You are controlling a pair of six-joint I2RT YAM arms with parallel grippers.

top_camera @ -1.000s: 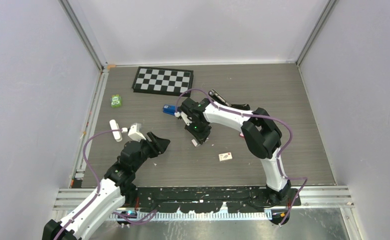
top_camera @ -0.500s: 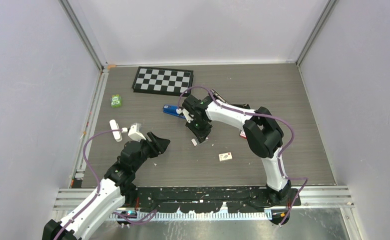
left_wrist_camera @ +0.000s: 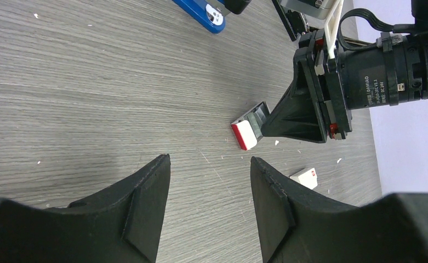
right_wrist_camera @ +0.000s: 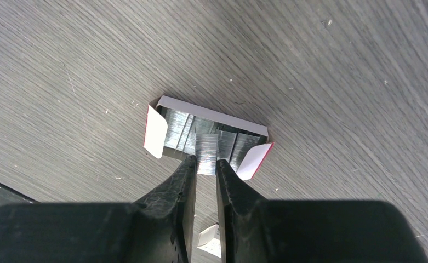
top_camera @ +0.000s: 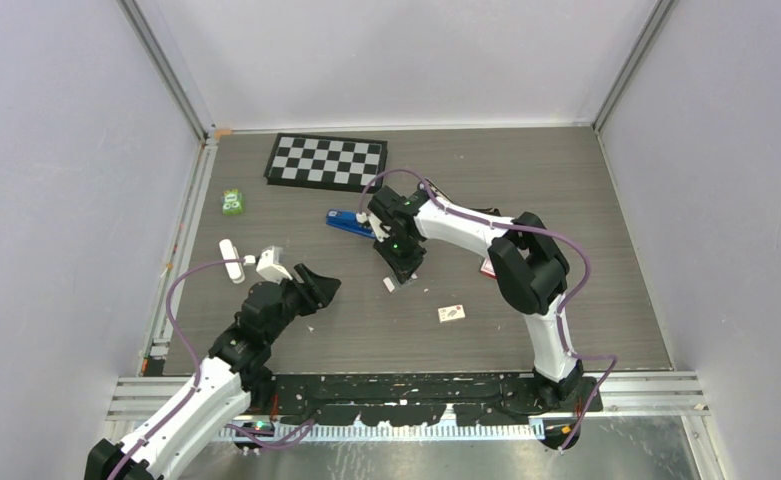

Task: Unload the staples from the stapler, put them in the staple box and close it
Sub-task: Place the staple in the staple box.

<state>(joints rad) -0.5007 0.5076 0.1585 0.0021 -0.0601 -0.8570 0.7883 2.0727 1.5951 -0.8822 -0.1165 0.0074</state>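
Item: stapler (top_camera: 346, 223), blue, lying flat on the grey wood-grain table (top_camera: 586, 200) in front of the checkerboard (top_camera: 328, 160), just beside the right arm's wrist and touched by neither arm. Right gripper (right_wrist_camera: 206, 161): pointed down, fingers clenched on a staple strip (right_wrist_camera: 206, 147), whose far end sits inside the staple box (right_wrist_camera: 211, 116) (flaps open, more silvery strips packed in it). Left gripper (left_wrist_camera: 209, 164): jaws released and wide apart, nothing between them, hanging above bare table well apart from the stapler. Also present: a second small box (top_camera: 452, 313) near the right arm.
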